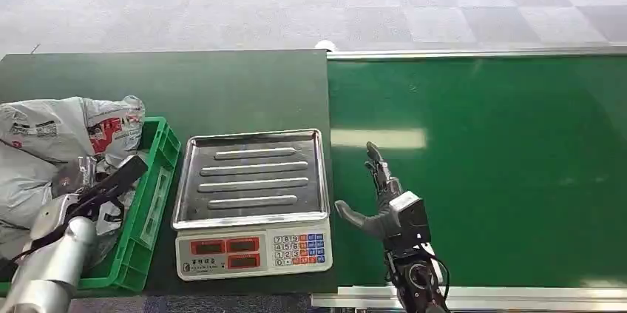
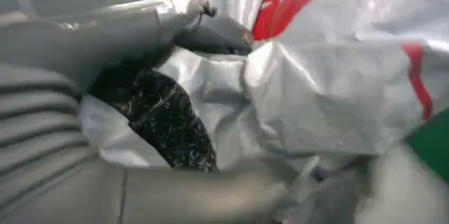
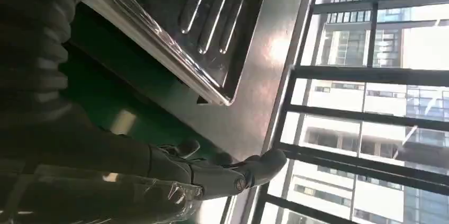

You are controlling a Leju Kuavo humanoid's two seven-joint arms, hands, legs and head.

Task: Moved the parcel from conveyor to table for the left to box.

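Observation:
A crumpled grey parcel with red print lies in the green crate at the table's left. My left hand is down on it inside the crate. In the left wrist view the parcel's plastic bulges between the fingers and the thumb, but this hand is open, not holding it. My right hand hovers open over the green conveyor belt, just right of the scale, fingers spread and holding nothing. The right wrist view shows that open hand beside the scale's tray.
A steel-topped electronic scale with a keypad stands on the dark table between crate and belt. More grey bags fill the crate. The belt's metal rail runs along the far side, with carpeted floor beyond it.

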